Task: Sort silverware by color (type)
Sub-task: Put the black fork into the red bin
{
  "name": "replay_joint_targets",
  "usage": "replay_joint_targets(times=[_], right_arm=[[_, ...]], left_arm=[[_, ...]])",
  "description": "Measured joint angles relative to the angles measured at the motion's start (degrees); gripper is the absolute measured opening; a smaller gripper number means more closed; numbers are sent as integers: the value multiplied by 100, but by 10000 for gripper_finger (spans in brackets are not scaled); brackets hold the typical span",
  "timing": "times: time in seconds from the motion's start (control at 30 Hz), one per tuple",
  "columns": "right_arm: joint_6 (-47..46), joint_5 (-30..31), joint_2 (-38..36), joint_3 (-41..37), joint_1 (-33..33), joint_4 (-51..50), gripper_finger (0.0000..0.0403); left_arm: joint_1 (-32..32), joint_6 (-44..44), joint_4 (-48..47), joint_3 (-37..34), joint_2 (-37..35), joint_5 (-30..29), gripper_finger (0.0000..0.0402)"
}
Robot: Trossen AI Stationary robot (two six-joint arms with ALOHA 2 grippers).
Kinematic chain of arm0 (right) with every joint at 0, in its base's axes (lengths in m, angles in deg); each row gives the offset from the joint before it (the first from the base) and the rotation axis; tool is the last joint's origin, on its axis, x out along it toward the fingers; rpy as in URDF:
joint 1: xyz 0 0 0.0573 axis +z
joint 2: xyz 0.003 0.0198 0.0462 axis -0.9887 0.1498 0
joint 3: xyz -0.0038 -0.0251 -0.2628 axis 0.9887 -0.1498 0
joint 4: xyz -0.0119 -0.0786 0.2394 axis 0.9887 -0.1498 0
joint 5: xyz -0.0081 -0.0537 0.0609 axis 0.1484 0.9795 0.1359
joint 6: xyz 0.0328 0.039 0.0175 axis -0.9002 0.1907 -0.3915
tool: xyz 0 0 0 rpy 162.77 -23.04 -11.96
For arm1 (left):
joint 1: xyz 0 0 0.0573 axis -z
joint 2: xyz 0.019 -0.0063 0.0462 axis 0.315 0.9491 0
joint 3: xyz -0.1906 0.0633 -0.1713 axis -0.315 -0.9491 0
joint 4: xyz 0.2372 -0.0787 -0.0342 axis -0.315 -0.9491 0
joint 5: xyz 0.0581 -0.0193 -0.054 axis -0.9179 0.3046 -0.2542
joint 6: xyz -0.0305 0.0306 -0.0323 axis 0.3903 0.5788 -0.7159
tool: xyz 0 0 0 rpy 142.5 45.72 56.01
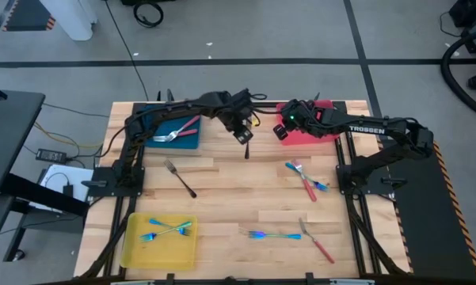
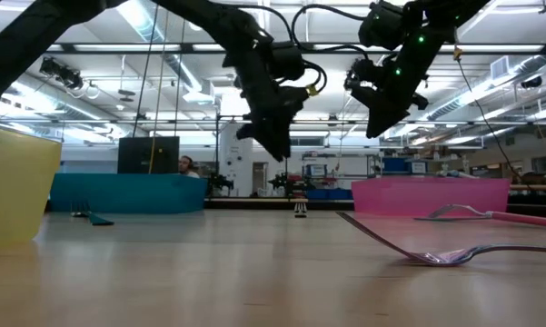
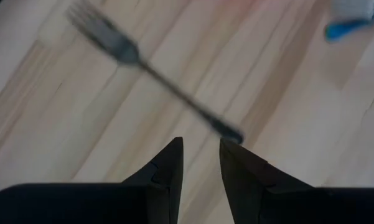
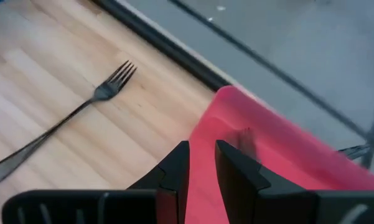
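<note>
Wooden tabletop, workshop hall behind. Both arms hover at far side, between picks. Left gripper – jaws slightly apart, empty – above dark grey fork; next move likely away to the left. Right gripper over red tray, jaws slightly apart, empty. Blue tray holds two pink-handled forks; yellow tray two blue pieces. Four pieces loose at right.

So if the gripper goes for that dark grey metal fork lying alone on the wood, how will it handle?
The dark grey metal fork looks stiff, thin and probably light. Lying flat on the wooden table, it may slide or pivot if nudged. Its slim handle gives little to grip, so it could slip.
</note>
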Motion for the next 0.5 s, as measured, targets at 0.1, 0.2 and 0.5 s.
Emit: replay_joint_targets(times=[0.1, 0.2, 0.5], right_arm=[[-82, -527, 20, 0, 0, 116, 86], [22, -1089, 59, 0, 6, 312, 86], [328, -2178, 164, -2, 9, 1540, 86]], left_arm=[[-37, 336, -732, 235, 0, -22, 105], [-39, 616, -1214, 406, -7, -88, 105], [-187, 993, -2287, 430, -722, -614, 105]])
